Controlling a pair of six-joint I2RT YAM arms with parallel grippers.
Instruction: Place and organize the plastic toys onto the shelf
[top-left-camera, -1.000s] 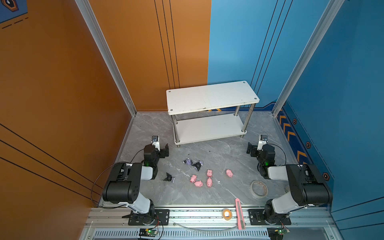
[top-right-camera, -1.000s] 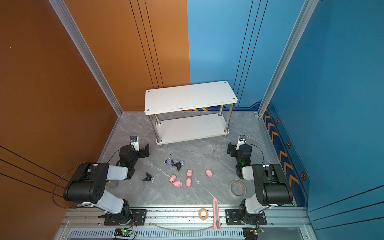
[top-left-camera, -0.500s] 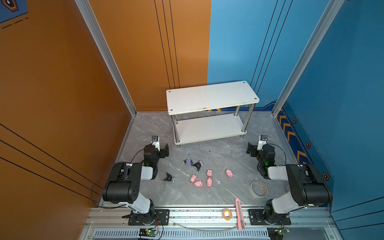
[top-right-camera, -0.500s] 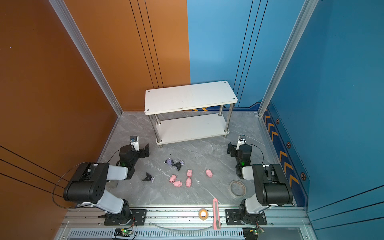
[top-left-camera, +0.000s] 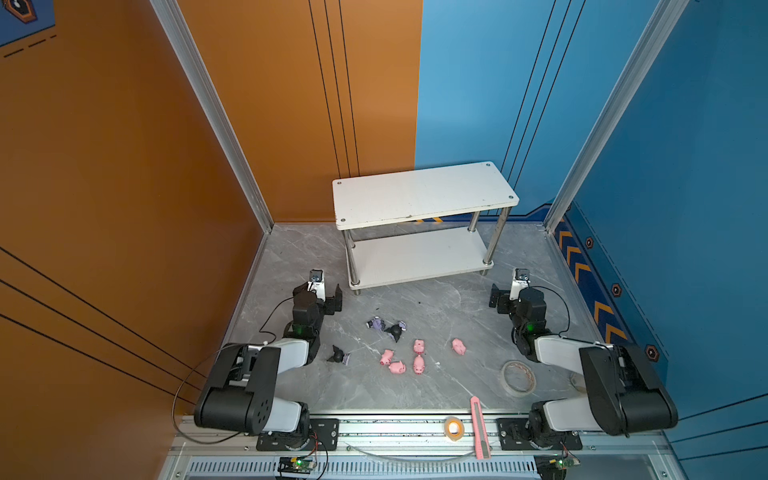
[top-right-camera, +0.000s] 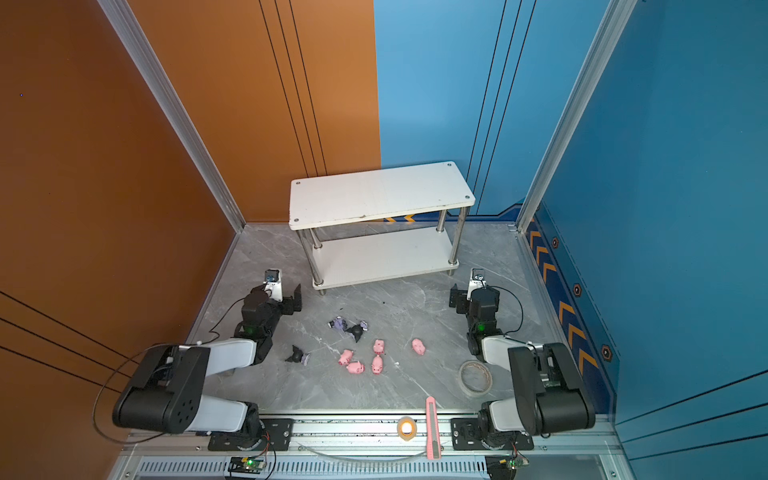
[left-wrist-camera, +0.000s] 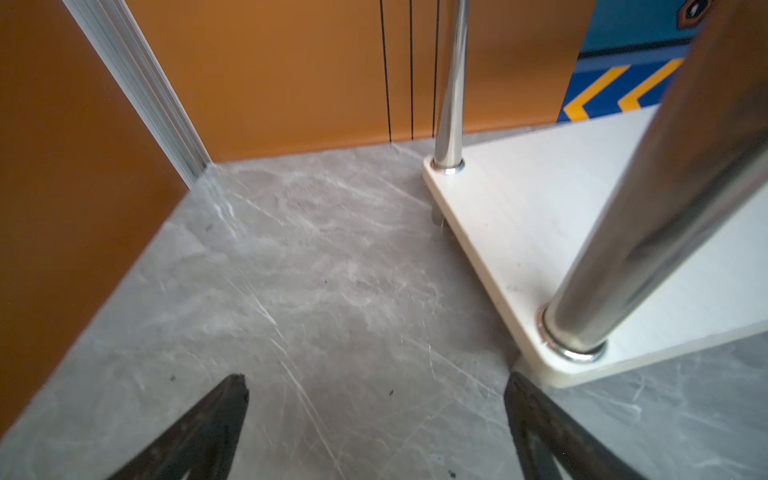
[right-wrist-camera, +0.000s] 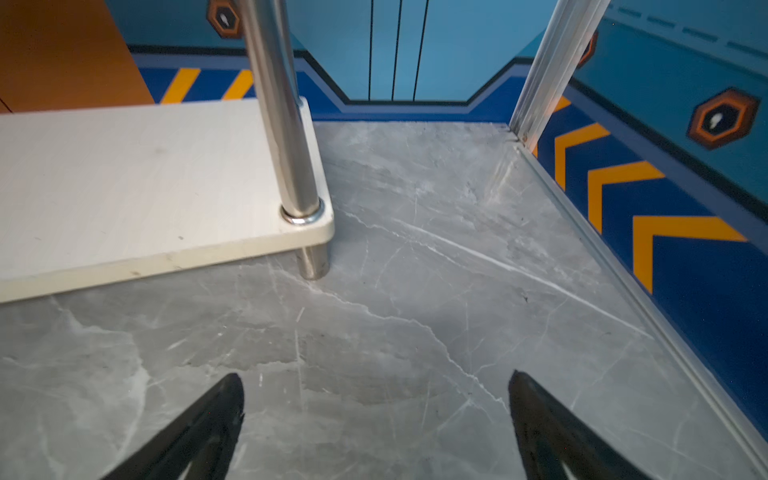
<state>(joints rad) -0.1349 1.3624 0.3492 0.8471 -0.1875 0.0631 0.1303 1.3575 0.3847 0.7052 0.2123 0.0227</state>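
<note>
Only the arms have moved a little since one second ago: the toys and the shelf stand just as they did. All the plastic toys lie on the grey table (top-left-camera: 436, 303) in front of the shelf (top-left-camera: 424, 195), and none is on it yet. Four pink pigs (top-left-camera: 419, 365) make a loose group before the middle of the shelf, and one pig (top-left-camera: 459, 345) lies a little apart toward the right arm's side. Two black-eared figurines (top-left-camera: 376, 323) lie together between the pigs and the shelf. The third figurine (top-left-camera: 338, 355) lies alone, farther from the shelf, on the left arm's side. They look tipped over and scattered, probably because the sorting has not begun.

The shelf holds nothing: its top board and its lower board (top-left-camera: 415, 257) are both bare.

The left gripper (left-wrist-camera: 376, 388) is low just beside the shelf's front corner on its own side, with the jaws spread wide and nothing between them. One fingertip (left-wrist-camera: 515, 386) is very close to the corner of the lower board; whether it touches cannot be told. The right gripper (right-wrist-camera: 376, 384) is near the opposite front corner, clearly apart from the leg, also spread wide and empty. Both have just begun to move, facing the shelf and not the toys.

Farther from the shelf than the toys lie a wide tape roll (top-left-camera: 517, 376), a small tape roll (top-left-camera: 454, 427) and a pink utility knife (top-left-camera: 480, 428). These are not toys and should probably stay.
</note>
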